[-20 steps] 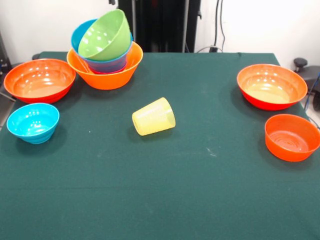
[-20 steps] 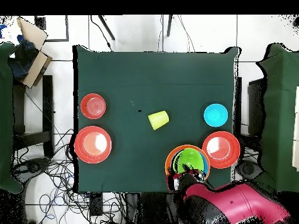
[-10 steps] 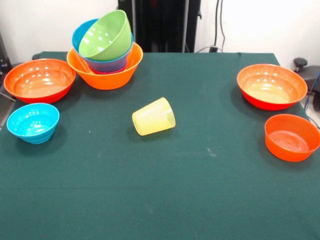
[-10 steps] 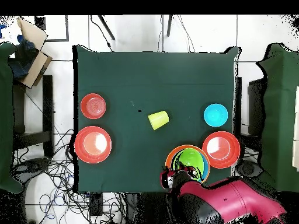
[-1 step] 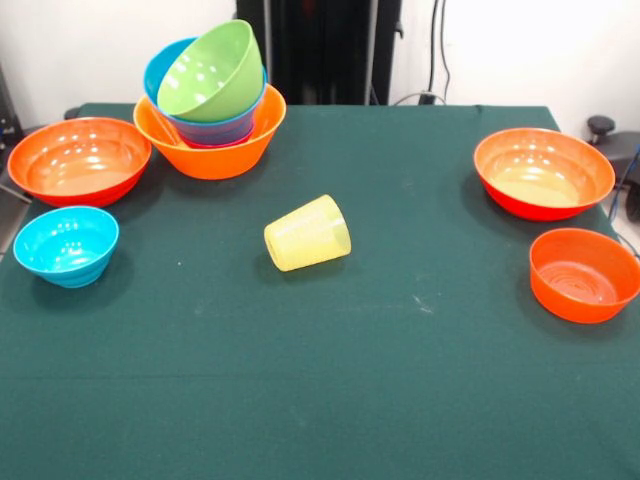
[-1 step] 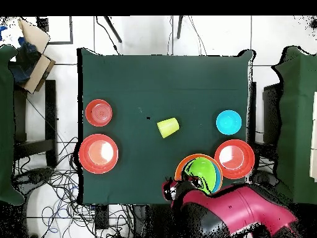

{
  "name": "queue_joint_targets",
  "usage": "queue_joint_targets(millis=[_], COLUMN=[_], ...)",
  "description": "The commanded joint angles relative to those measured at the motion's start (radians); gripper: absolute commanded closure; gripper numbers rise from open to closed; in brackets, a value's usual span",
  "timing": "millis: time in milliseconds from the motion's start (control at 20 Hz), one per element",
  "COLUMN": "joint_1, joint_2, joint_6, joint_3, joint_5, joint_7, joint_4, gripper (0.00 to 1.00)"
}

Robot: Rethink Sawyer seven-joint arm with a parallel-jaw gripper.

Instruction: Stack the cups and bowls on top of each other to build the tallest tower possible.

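whether the gripper (image 6: 175,188) is parted or clenched cannot be told: only its dark end shows in the overhead view, at the table's edge just beside the tower (image 5: 210,105), on the end of the red and black arm (image 6: 238,211), and the front view does not show it at all. the tower stands near a back corner of the green table (image 5: 400,380): a large light-orange bowl (image 5: 215,150) at the bottom, a purple-blue bowl (image 5: 222,129) nested in it with a sliver of magenta below its rim, a cyan bowl (image 5: 160,68) leaning behind, and a lime green bowl (image 5: 210,72) tilted on top, its mouth turned toward the front. the pale-yellow tumbler (image 5: 307,233) lies on its side near the table's middle, well apart from everything. beside the tower sits a wide red-orange bowl (image 5: 79,160), with a small cyan bowl (image 5: 66,245) just in front of it. on the opposite side a second wide red-orange bowl (image 5: 543,172) stands upright, and a smaller orange bowl (image 5: 584,274) sits near it, closer to the front edge.
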Motion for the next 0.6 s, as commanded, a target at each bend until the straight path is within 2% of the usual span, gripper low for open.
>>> queue_joint_targets(millis=[50,150,250,350,600], joint_1=[0.143,0.237,0.305,0.345,0.404], joint_2=[0.059,0.146,0.221,0.269,0.314], joint_6=[0.159,0.174,0.165,0.161,0.180], joint_3=[-0.035,-0.141,-0.213,-0.252,-0.294], joint_5=[-0.050,-0.134,-0.203,-0.238,-0.258], joint_7=[-0.155,-0.157,-0.158,-0.159,-0.156], joint_4=[-0.117,-0.191,-0.249,-0.292,-0.356], gripper=[0.00,0.00,0.00,0.00,0.00])
